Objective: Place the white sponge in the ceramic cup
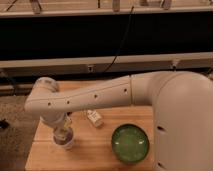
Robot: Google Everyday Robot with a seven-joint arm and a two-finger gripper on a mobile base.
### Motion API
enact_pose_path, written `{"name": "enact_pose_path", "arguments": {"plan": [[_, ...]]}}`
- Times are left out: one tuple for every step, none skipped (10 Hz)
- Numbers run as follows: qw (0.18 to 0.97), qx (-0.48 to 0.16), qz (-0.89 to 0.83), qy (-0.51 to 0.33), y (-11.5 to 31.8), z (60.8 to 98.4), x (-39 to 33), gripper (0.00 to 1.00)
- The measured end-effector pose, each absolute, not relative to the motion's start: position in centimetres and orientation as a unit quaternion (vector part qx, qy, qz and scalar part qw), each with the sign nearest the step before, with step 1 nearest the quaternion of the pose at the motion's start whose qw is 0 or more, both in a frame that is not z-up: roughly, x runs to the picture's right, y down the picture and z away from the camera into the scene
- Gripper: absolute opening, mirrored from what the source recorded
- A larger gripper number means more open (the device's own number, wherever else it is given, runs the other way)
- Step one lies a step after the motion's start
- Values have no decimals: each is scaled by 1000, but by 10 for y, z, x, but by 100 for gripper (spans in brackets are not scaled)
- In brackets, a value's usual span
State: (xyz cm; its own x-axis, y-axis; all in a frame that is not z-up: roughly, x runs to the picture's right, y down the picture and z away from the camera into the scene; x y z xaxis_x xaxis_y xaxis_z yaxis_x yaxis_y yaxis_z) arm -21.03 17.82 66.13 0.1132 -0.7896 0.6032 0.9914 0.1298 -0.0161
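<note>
The ceramic cup [65,141] is small, round and whitish with a dull dark inside. It stands on the wooden table [95,150] near its left front. My gripper [62,131] hangs down from the white arm's wrist, directly over the cup and at its rim, and hides part of the opening. A small white oblong object [94,118] lies on the table to the right of the cup. I cannot tell whether it is the white sponge, or whether the gripper holds anything.
A wide green bowl [130,143] sits on the table to the right of the cup. My white arm [100,97] spans the table from the right, with its bulky body [182,125] at the right edge. A dark railing and wall run behind.
</note>
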Motion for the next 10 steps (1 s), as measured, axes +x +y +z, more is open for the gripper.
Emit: {"name": "enact_pose_path", "arguments": {"plan": [[709, -220, -625, -241, 179, 658, -212, 46], [704, -222, -627, -248, 180, 656, -213, 56], [701, -223, -628, -252, 181, 654, -215, 64], [699, -224, -629, -257, 181, 653, -215, 75], [699, -224, -629, -258, 181, 652, -215, 79], [698, -224, -629, -259, 181, 651, -215, 80], [699, -223, -628, -261, 181, 651, -214, 80], [700, -221, -626, -262, 180, 650, -213, 80], [702, -219, -625, -262, 178, 650, -212, 78], [705, -218, -622, -259, 179, 651, -210, 72]]}}
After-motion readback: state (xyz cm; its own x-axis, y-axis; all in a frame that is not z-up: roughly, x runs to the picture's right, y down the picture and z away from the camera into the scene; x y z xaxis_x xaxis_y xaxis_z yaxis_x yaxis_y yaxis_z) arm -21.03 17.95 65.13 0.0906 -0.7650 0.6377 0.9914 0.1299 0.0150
